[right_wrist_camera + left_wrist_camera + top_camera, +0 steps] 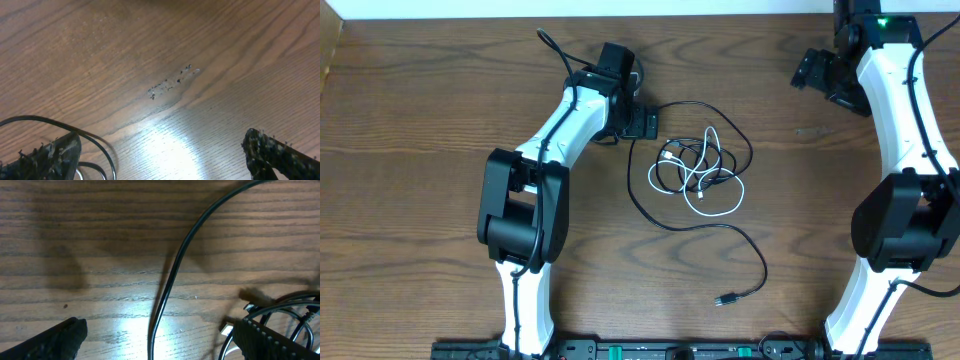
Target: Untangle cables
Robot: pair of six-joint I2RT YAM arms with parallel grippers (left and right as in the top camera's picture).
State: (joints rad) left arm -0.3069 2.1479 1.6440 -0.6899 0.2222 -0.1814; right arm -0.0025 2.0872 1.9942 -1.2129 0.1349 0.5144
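Note:
The cables [700, 165] lie in a loose black-and-white knot at the table's middle. One black cable [740, 240] trails off toward the front and ends in a small plug [725, 298]. My left gripper [642, 124] is open just left of the knot. In the left wrist view a black strand [165, 295] runs between the wide-apart fingers [55, 340] of the left gripper [160, 342], untouched, and a white plug [227, 328] lies by the right finger. My right gripper [812, 70] is open at the far right, away from the knot. The right gripper [162, 155] holds nothing, and a black loop [95, 137] shows at its lower left.
The wooden table [420, 120] has a small speckled mark [170, 82] ahead of the right gripper. A thicker black wire [555, 48] runs from the left arm. The arm bases stand at the front edge, left [520, 300] and right [880, 290].

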